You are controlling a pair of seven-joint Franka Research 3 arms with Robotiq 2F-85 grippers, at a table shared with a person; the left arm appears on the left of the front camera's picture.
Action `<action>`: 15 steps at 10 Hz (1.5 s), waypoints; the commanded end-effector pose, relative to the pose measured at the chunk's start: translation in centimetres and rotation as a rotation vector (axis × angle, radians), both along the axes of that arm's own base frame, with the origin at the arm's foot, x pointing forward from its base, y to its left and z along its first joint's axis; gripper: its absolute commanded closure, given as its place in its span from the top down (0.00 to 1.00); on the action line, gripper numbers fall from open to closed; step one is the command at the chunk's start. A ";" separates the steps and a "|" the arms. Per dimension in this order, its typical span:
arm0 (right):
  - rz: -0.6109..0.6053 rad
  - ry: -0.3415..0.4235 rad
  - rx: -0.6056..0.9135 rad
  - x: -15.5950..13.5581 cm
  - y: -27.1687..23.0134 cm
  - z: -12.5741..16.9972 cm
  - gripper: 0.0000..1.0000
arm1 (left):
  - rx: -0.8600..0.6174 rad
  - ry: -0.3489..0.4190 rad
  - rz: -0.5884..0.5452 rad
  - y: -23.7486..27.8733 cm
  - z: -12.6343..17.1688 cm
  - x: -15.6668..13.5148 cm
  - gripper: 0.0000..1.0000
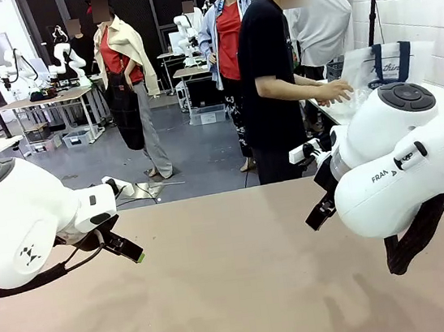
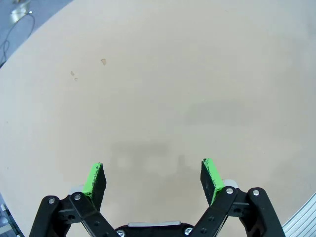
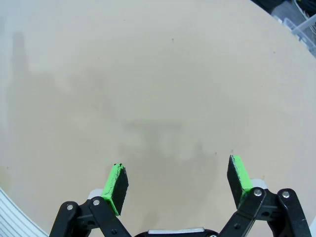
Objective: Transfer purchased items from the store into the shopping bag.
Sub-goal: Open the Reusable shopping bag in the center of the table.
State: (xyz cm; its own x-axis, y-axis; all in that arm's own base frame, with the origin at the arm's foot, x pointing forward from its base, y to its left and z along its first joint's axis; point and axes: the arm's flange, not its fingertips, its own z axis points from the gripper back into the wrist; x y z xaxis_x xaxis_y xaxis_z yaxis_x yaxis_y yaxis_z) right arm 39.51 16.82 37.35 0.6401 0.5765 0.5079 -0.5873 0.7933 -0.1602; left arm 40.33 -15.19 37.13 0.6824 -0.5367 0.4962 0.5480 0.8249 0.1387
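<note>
Tabletop [image 1: 223, 297] smooth matte beige, left tool [image 2: 152, 165] and right tool [image 3: 177, 163] spread wide, empty

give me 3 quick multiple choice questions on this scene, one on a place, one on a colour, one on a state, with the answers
1. Where is the translucent white plastic tote with navy strap handles?
A. On the tan table between the arms
B. Beyond the table, far right, by the person in the black T-shirt
C. Hanging from a gripper

2. What colour are the pads on the gripper fingers?
A. Red
B. Blue
C. Green

3. What state are the left gripper and the right gripper in?
A. Both open, holding nothing
B. Both shut on packets
C. One open, one shut

Answers:
1 B: the front view shows the tote beside the person's hand.
2 C: both wrist views show green pads.
3 A: each pair of fingers stands wide apart over bare tabletop.
</note>
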 end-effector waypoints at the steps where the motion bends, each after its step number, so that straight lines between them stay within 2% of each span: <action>1: 0.000 0.000 0.000 0.0 0.0 0.0 1.00 | -0.001 0.000 0.002 0.1 0.0 0.0 1.00; 15: 0.000 0.000 0.000 0.0 0.0 0.0 1.00 | -0.001 0.000 0.002 0.1 0.0 0.0 1.00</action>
